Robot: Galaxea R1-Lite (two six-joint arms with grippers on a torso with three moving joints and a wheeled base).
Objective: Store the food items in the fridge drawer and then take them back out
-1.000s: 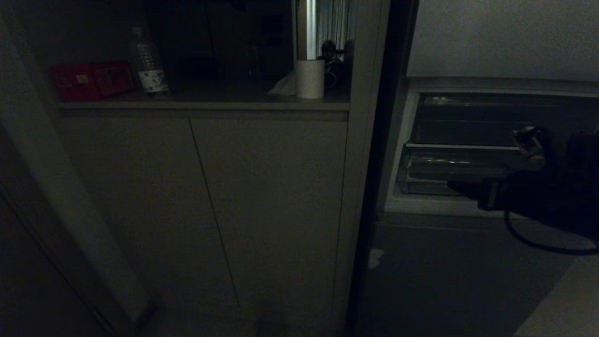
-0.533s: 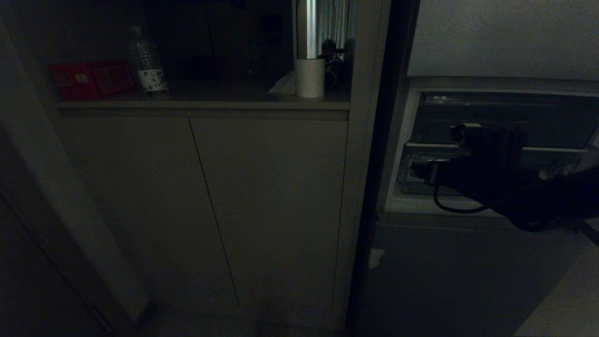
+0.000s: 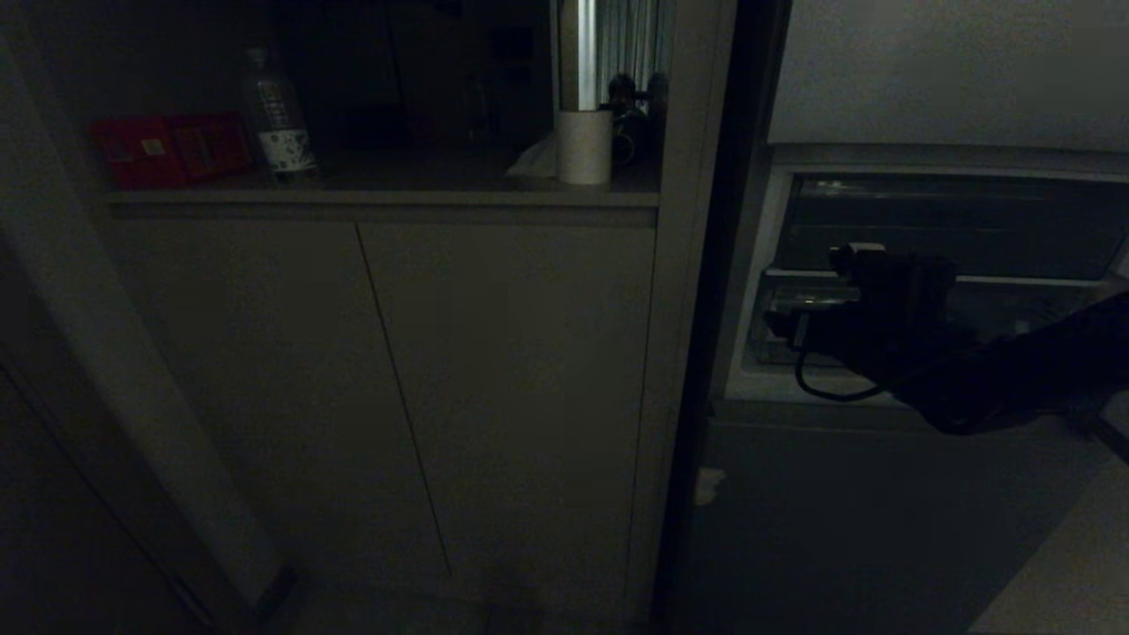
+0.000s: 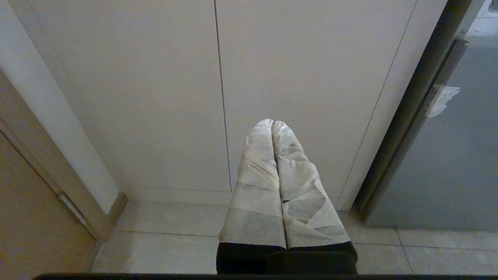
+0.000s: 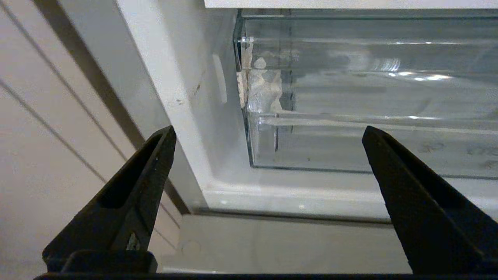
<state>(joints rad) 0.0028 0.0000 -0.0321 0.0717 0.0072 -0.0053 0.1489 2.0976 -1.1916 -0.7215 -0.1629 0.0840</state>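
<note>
One clear fridge drawer [image 5: 369, 144] sits just ahead of the right gripper [image 5: 268, 134]. Off to its side stand two pale cabinet doors [image 3: 503, 397], one bottle [image 3: 275, 115], one paper roll [image 3: 583, 146] and one red box [image 3: 172, 150].

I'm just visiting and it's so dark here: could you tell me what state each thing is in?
fridge: middle compartment open.
fridge drawer: clear, pushed in, some white, ice-like material visible inside.
right end effector: fingers spread wide, empty, facing the drawer.
left end effector: fingers shut, empty, pointing at the cabinet doors.
cabinet doors: closed.
bottle: upright on the shelf.
</note>
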